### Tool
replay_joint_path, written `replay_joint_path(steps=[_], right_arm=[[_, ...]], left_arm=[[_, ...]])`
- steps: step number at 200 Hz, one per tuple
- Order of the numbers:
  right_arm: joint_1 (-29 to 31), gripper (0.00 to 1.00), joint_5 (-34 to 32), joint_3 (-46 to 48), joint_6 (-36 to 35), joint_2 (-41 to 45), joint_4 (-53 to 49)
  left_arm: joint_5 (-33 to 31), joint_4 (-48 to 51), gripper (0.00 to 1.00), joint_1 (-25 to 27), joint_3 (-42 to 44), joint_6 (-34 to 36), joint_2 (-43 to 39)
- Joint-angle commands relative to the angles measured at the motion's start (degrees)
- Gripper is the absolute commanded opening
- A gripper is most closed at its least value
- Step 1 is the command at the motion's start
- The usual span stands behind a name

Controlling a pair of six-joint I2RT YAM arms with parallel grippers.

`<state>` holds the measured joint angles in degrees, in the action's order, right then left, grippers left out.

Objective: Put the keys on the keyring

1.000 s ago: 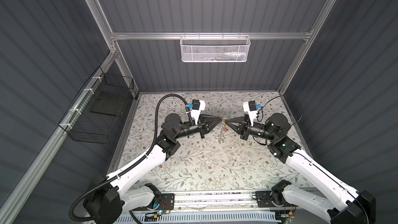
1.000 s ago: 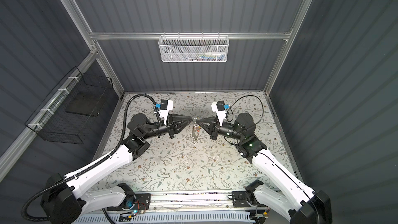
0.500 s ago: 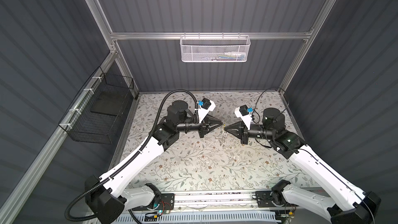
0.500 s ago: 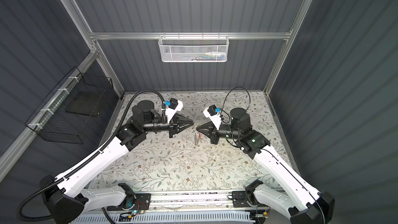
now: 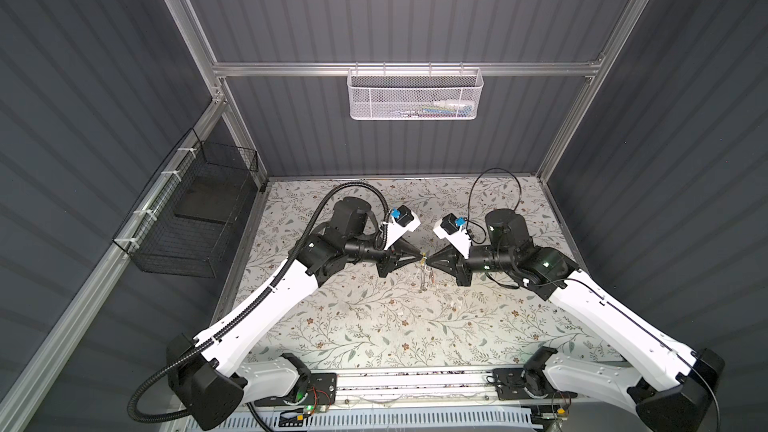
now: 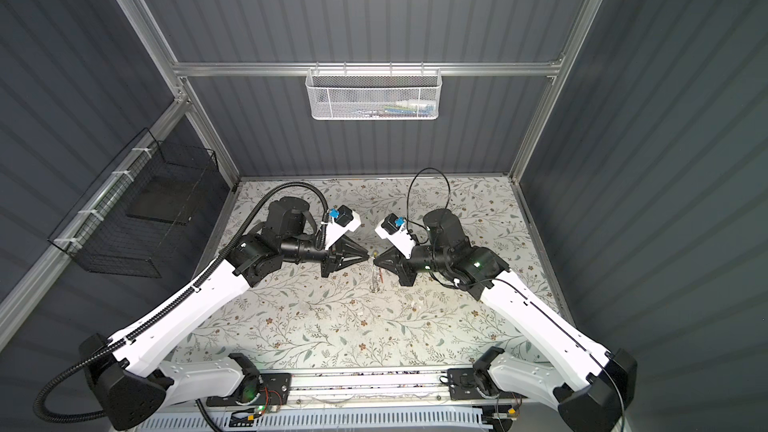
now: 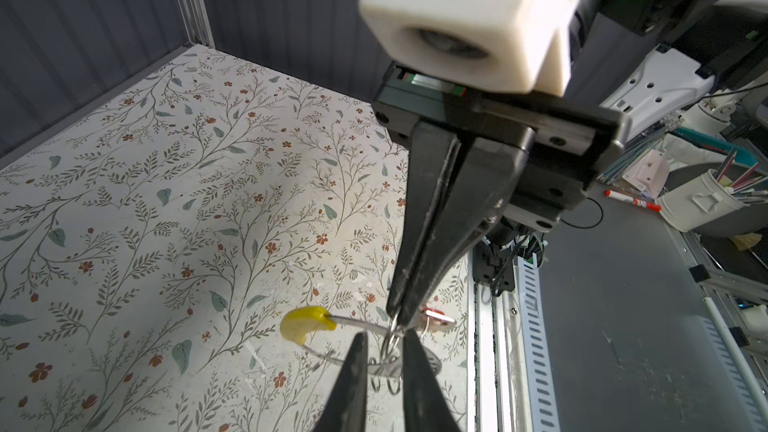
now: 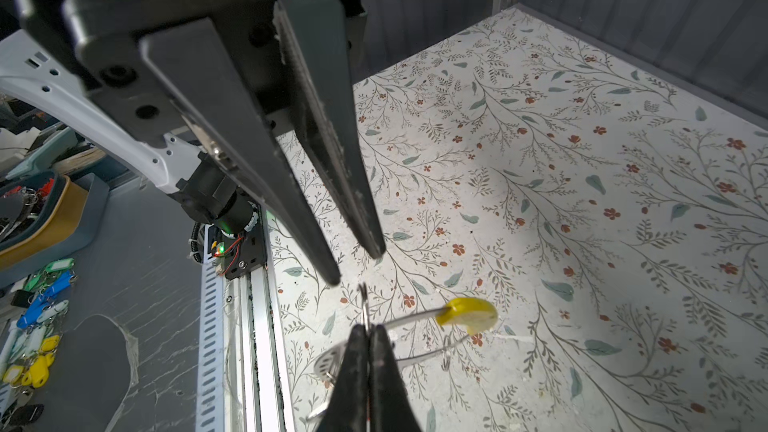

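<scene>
Table [image 5: 374, 326] with a flowered cover lies under both my arms, which meet tip to tip over its middle. My left end effector [image 8: 355, 266] is spread a little, its fingers gripping nothing. My right end effector [image 8: 368, 329] is pressed together, pinching the thin wire of the keyring [image 8: 467, 315] up off the table, with the yellow section [image 7: 307, 324] jutting sideways. The keys [image 7: 434, 320], with their red tag, sit just beside my right fingertips. Whether they are threaded on I cannot tell.
</scene>
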<state>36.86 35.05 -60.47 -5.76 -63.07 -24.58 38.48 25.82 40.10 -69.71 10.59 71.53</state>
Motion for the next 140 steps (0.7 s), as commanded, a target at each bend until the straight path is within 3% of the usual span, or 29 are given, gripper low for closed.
replay_joint_path(steps=[1,140], right_arm=[[0.53,0.00,-0.43,-1.83,-1.32,0.26,-0.63],[2.29,0.00,1.17,-2.97,-0.95,-0.56,0.58]], left_arm=[[-0.36,2.58,0.18,0.33,-0.70,2.24,-0.79],[5.15,2.52,0.10,0.33,-2.21,1.10,3.27]])
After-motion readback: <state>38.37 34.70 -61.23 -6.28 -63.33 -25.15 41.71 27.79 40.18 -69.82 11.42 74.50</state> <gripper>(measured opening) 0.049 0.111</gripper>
